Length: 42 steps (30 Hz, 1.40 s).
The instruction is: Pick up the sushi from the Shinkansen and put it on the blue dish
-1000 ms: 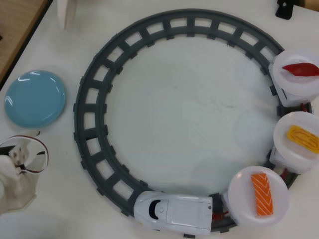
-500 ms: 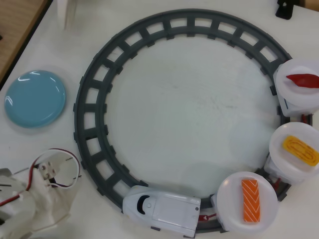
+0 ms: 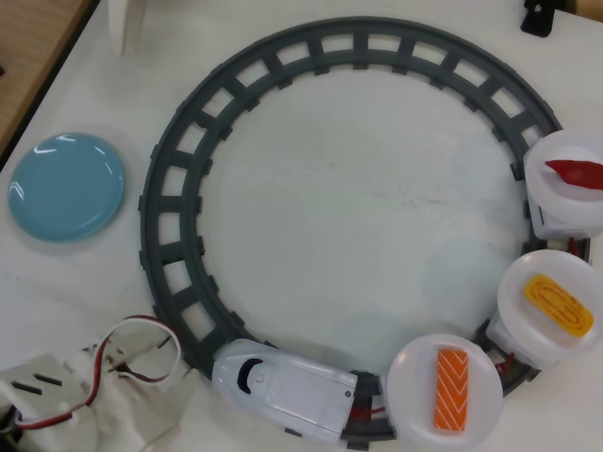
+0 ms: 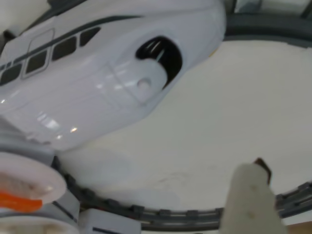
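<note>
The white Shinkansen (image 3: 283, 386) runs along the bottom of the grey ring track (image 3: 179, 169), nose to the left. Its first car carries a white plate (image 3: 410, 372) with the orange striped sushi (image 3: 451, 388). The blue dish (image 3: 66, 185) lies bare at the left, outside the track. My gripper (image 3: 165, 400), wrapped in white with red and white wires, sits at the bottom left just beside the train's nose. The wrist view shows the train's nose (image 4: 107, 73) close up, an orange sliver of sushi (image 4: 17, 201), and one white finger (image 4: 251, 200); the other finger is hidden.
Two more plate cars follow on the right: a yellow egg piece (image 3: 560, 304) and a dark-red tuna piece (image 3: 577, 173). A wooden edge (image 3: 33, 47) runs along the top left, and a white post (image 3: 122, 24) stands at the top.
The train and its cars have rolled leftward along the bottom of the track. My arm has moved right and down, closer to the train's nose.
</note>
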Available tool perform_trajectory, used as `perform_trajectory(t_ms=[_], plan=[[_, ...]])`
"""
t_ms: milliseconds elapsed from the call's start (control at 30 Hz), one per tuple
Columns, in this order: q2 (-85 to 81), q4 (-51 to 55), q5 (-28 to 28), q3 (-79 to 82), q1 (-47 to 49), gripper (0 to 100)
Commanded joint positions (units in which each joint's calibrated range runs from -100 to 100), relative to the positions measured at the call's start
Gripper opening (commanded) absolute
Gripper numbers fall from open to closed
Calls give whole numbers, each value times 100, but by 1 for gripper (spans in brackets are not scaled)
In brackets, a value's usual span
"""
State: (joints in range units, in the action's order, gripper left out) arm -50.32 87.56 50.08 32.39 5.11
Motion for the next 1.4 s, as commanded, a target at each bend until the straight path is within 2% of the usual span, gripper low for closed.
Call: perform_trajectory(t_ms=[0, 367, 500, 767, 1367], plan=[[9, 4, 290, -498, -335, 17], [233, 72, 902, -534, -784, 19], [847, 131, 902, -858, -757, 27], [1925, 929, 876, -1895, -502, 27], [2174, 887, 850, -1309, -432, 27]])
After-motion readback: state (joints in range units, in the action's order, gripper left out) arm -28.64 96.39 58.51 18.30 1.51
